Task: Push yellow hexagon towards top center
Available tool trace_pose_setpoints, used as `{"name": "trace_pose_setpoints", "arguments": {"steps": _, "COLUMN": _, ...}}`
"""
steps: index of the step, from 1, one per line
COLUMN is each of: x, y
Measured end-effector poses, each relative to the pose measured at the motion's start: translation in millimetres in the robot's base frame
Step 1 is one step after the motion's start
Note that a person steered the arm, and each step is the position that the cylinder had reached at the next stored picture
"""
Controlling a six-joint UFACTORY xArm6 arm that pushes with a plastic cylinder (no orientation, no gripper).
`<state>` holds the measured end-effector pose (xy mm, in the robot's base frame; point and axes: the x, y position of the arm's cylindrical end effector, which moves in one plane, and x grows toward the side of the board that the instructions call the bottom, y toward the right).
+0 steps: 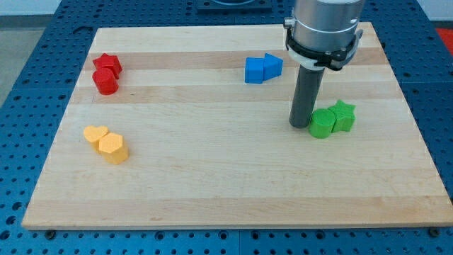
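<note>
Wooden tabletop point(212, 191) lay broad, with open room across centre and lower right. No fingers fitted, so no open or closed state applied; my tip point(300, 125) rested right of centre, just beside green cylinder point(321, 123). Yellow hexagon point(113, 149) sat at lower left, touching yellow heart-like block point(95, 134). Best approached from hexagon's lower-left side, pushing diagonally toward top centre, keeping clear of blue blocks point(262, 68).
</note>
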<state>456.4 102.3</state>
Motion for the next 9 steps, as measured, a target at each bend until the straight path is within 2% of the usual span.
{"name": "trace_pose_setpoints", "arguments": {"steps": 1, "x": 2, "y": -11}}
{"name": "trace_pose_setpoints", "arguments": {"steps": 3, "x": 73, "y": -73}}
{"name": "trace_pose_setpoints", "arguments": {"steps": 4, "x": 110, "y": -157}}
{"name": "trace_pose_setpoints", "arguments": {"steps": 5, "x": 114, "y": -250}}
{"name": "trace_pose_setpoints", "arguments": {"steps": 6, "x": 105, "y": -300}}
{"name": "trace_pose_setpoints", "arguments": {"steps": 7, "x": 82, "y": -307}}
{"name": "trace_pose_setpoints", "arguments": {"steps": 9, "x": 28, "y": -264}}
